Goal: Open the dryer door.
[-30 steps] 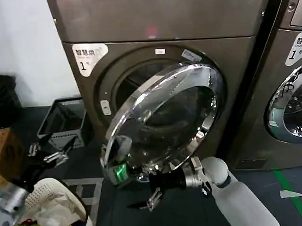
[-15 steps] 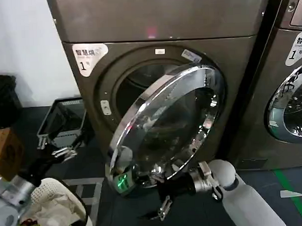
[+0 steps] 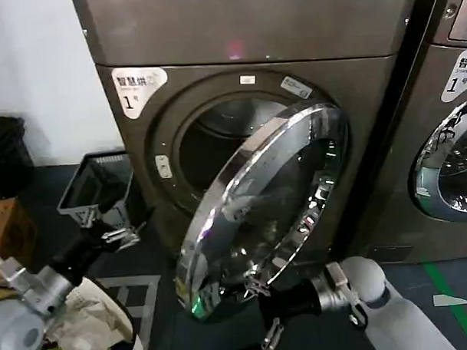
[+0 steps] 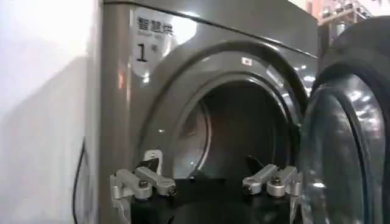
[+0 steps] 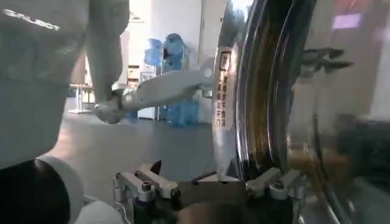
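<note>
**Door ajar, right gripper at its lower rim**

While the head view shows the dryer door (image 3: pixel 269 208) swung partly out from the dryer (image 3: pixel 250 105), the left wrist view looks into the dark drum mouth. The right gripper (image 3: pixel 263 316) sits under the door's lower rim, jaws spread, the chrome edge by one finger. The left gripper (image 3: pixel 105 229), jaws apart, hangs at the dryer's lower left corner.

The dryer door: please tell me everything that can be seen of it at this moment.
The dryer door is a large round door with a wide, shiny chrome rim around dark tinted glass. It stands partly open, hinged on its right side, its free edge swung out from the dryer, so the dark drum mouth shows. The right end effector, fingers open, sits at the door's lower edge; whether it touches cannot be told. The left end effector is apart, open.
</note>
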Motion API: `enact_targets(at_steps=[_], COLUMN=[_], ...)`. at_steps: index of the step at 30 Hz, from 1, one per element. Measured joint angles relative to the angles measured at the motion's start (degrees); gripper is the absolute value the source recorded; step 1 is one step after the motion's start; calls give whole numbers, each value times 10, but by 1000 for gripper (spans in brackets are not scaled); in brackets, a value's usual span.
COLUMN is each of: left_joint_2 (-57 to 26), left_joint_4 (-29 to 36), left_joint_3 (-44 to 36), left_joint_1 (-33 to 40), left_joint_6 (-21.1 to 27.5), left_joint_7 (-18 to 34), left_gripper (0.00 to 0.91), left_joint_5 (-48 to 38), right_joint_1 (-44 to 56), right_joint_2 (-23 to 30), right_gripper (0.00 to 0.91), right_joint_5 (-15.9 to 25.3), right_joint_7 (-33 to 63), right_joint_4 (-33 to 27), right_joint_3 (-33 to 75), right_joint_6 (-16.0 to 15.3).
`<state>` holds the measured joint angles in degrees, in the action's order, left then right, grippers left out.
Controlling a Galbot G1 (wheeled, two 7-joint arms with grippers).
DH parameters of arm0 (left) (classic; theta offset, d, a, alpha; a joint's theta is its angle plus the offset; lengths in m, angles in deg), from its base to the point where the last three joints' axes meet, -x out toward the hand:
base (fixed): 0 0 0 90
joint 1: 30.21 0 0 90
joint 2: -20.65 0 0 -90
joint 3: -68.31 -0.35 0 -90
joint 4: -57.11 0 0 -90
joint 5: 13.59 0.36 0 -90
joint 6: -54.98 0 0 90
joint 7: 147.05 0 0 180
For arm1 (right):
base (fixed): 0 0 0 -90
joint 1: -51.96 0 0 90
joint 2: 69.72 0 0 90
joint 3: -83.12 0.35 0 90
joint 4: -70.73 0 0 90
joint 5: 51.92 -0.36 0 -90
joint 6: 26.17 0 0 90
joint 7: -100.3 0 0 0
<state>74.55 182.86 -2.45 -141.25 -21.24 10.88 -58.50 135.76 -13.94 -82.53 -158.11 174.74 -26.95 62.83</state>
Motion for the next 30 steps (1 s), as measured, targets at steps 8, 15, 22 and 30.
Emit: enact_targets(at_steps=[8, 15, 22, 30], left_joint_2=[-4, -10, -12, -19], left_joint_4=[7, 12, 7, 8], left_joint_3=[-42, -74, -108, -139], left_joint_1=[10, 26, 42, 53], left_joint_6=[5, 8, 9, 7], left_joint_7=[0, 1, 1, -12], left_gripper=[907, 907, 907, 907], left_joint_5=[1, 0, 2, 15], right_joint_1=[40, 74, 101, 131], right_joint_2=[-10, -9, 4, 18], right_gripper=[907, 907, 907, 907], right_joint_5=[0, 10, 15, 17], right_joint_7=[5, 7, 3, -4], right_joint_4=[-2, -1, -13, -30], right_joint_3=[42, 86, 152, 249], right_joint_6=[5, 11, 13, 16])
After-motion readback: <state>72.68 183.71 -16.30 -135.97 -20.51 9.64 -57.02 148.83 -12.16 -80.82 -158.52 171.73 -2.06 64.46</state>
